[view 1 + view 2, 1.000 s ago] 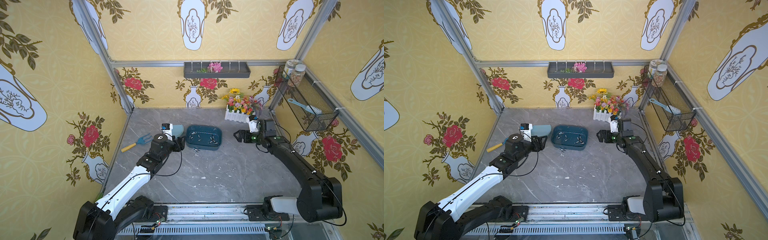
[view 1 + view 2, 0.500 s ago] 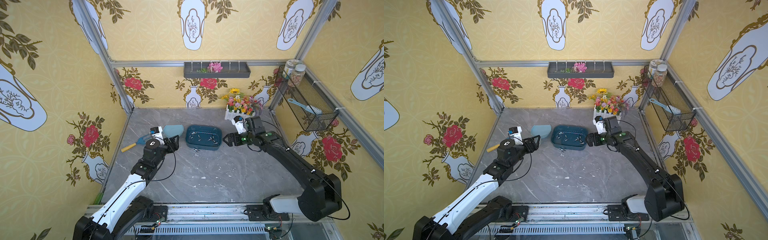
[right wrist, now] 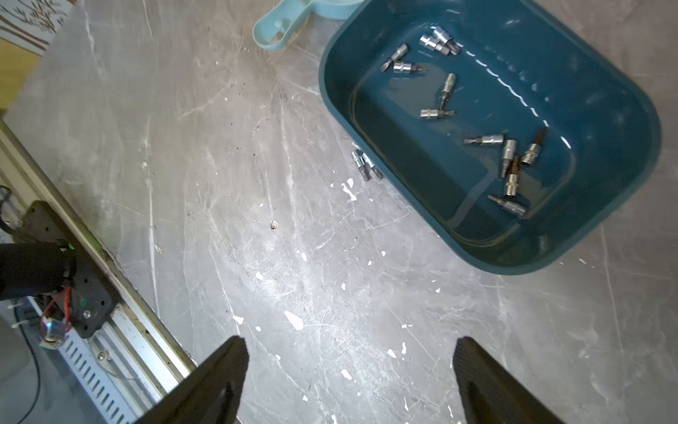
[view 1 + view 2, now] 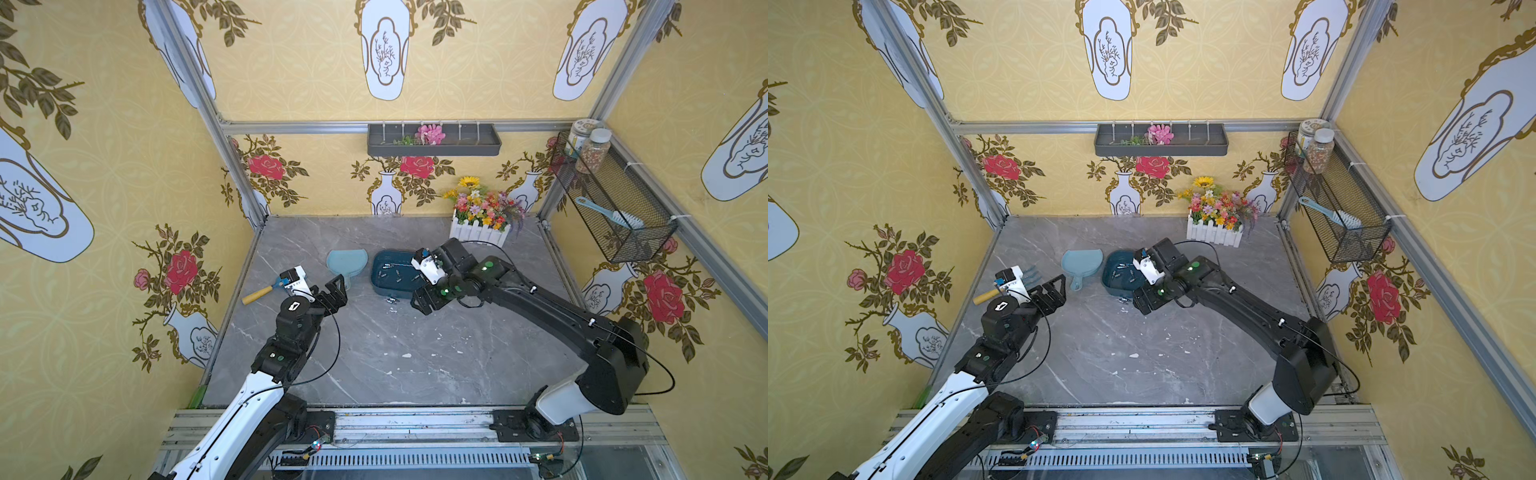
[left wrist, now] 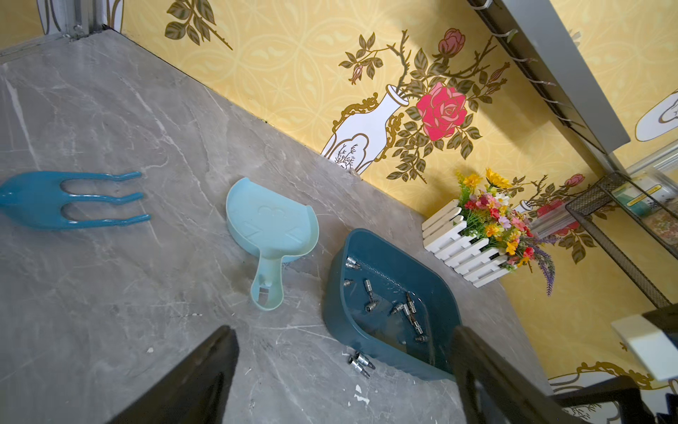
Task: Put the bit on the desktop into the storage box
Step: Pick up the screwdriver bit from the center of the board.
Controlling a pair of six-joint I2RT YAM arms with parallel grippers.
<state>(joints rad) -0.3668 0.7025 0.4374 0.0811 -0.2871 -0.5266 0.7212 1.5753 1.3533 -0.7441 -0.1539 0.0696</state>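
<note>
Nearly done: most bits boxed, two loose on the worktop.

The storage box (image 3: 488, 262) holds a scatter of boxed bits (image 3: 510, 161). Two loose bits (image 3: 365, 166) lie side by side on the worktop (image 3: 293, 257), right against the box's outer wall on the robot's side; actual contact cannot be told. The right gripper (image 3: 350, 341) hovers over bare worktop near them, fingers wide apart and empty. The left gripper (image 4: 336, 292) sits near the dustpan (image 4: 347, 262), fingers spread too, holding nothing. Judged left to do: pick up both loose bits and drop them in. Small white flecks on the worktop look like chips, not bits.
</note>
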